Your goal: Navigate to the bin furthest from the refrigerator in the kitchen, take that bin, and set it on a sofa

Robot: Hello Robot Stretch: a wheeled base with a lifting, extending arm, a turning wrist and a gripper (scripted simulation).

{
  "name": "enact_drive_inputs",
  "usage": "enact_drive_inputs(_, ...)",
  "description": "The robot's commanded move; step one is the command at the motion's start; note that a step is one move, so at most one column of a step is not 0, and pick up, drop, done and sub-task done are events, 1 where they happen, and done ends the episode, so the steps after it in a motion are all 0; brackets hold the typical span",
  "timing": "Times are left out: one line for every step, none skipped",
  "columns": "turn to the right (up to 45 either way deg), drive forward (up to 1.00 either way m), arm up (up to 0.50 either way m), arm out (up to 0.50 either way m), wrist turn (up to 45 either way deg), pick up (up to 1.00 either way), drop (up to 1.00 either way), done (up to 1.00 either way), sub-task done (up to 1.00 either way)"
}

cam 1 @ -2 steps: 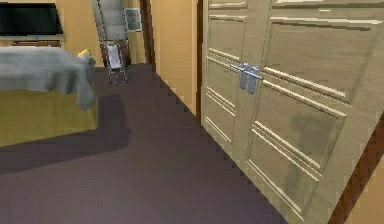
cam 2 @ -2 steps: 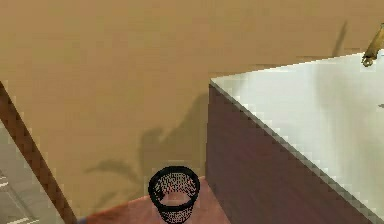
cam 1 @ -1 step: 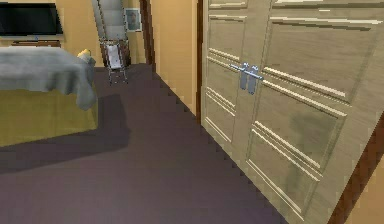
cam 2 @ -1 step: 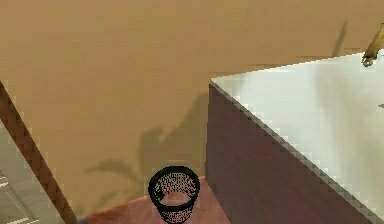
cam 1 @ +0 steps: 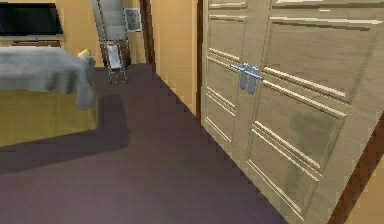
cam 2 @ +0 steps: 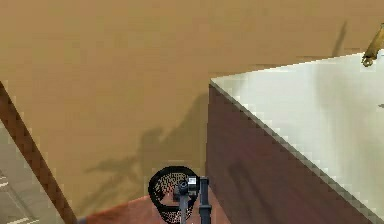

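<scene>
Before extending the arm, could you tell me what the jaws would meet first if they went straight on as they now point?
Most likely the black mesh bin, which shows right at the jaws; behind it stands the tan wall. Depth is unclear, so contact cannot be told.

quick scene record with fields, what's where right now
forward left: bed with grey cover
forward right: pale double doors, metal handles
target: black mesh bin, bottom of arm side view, before tan wall
arm: gripper at the bin; cannot tell whether it holds anything
beside bin: white-topped brown cabinet to its right
</scene>
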Motion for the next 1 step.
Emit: enact_drive_inputs(0.0, 0.00, 0.00, 0.00, 45.0, 0.00, 0.00, 0.00, 0.00)
